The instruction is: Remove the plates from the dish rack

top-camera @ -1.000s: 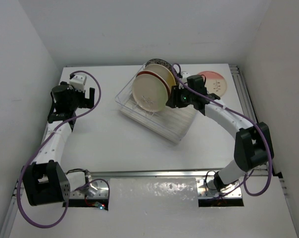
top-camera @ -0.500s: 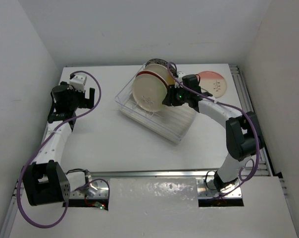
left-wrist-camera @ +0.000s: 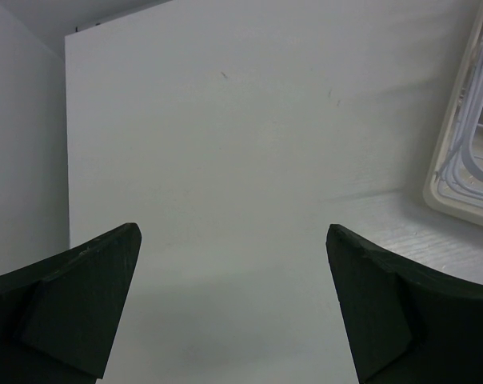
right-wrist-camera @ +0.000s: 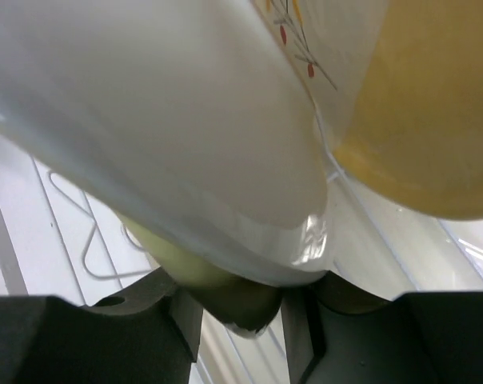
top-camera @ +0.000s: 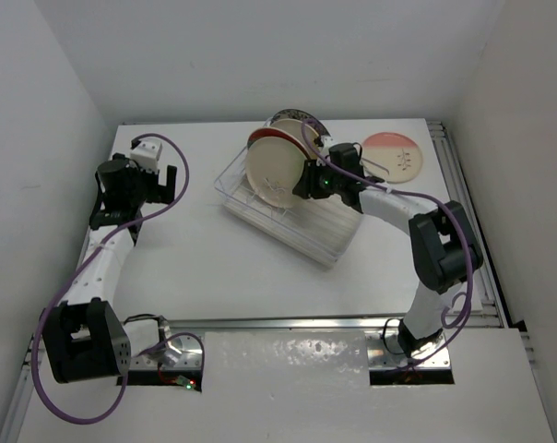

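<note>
The dish rack (top-camera: 292, 221) sits on the counter (top-camera: 214, 268) toward its far middle, with plates (top-camera: 306, 140) standing in its far-left part, another plate (top-camera: 396, 153) flat on the counter to its right, the right pincer (top-camera: 308, 180) at the right rim of the front plate (top-camera: 274, 171), and the left pincer (top-camera: 165, 185) well apart at the left.

A robot lab test cell: plain white panels (top-camera: 57, 111) wall in a white tabletop (top-camera: 205, 249) framed by aluminium rails (top-camera: 288, 322), purple cables (top-camera: 36, 369) trailing.
</note>
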